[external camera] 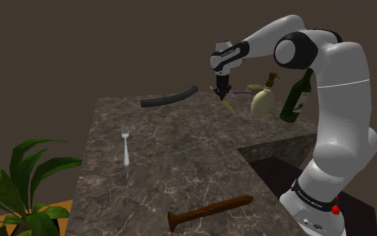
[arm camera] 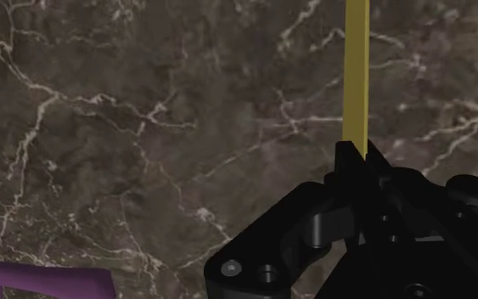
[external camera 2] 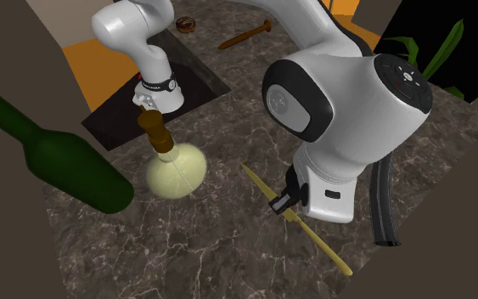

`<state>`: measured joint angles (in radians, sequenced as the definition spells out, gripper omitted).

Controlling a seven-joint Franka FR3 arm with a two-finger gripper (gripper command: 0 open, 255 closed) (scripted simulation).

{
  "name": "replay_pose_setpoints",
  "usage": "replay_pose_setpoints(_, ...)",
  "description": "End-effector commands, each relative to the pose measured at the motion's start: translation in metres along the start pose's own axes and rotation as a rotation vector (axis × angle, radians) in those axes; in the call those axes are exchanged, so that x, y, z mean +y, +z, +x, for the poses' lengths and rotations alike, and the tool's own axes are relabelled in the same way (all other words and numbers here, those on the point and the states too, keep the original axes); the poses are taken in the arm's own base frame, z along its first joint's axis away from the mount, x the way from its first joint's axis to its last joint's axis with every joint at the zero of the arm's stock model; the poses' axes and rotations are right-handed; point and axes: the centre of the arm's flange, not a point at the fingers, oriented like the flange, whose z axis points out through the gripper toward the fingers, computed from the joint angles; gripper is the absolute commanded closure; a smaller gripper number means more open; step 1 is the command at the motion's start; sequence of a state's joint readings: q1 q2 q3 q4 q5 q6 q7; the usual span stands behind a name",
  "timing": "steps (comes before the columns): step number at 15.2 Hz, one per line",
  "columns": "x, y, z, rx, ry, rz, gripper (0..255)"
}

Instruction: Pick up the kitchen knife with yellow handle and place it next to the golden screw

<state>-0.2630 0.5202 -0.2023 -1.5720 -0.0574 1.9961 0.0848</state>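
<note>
Shoulder view: black fingers (external camera: 221, 90) closed on the slim yellow kitchen knife (external camera: 226, 103) at the far side of the dark marble table (external camera: 180, 154), beside a pale round flask (external camera: 262, 100). A long brown screw (external camera: 210, 210) lies at the near edge, well apart.
Second exterior view: knife (external camera 2: 317, 242) slants under the hand.
Wrist view: fingers (arm camera: 344, 166) pinch the yellow knife (arm camera: 356, 76).

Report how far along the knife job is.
Done: the gripper is shut on the yellow knife. In hand: the lift; I cannot tell whether it is off the marble table. Left: carry it to the brown screw at the table's other end and set it down alongside.
</note>
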Motion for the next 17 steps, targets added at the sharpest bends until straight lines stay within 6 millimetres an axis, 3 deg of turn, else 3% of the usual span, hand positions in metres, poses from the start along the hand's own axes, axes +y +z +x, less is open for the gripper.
replay_pose_setpoints(1, 0.0, 0.0, 0.0, 0.0, 0.0, 0.0, 255)
replay_pose_setpoints(2, 0.0, 0.0, 0.0, 0.0, 0.0, 0.0, 0)
replay_pose_setpoints(5, -0.004, -0.024, -0.04, 0.101, -0.009, -0.02, 0)
replay_pose_setpoints(12, -0.004, 0.013, -0.037, 0.101, -0.009, -0.02, 0)
replay_pose_setpoints(17, -0.004, 0.016, -0.036, 0.101, -0.009, -0.02, 0)
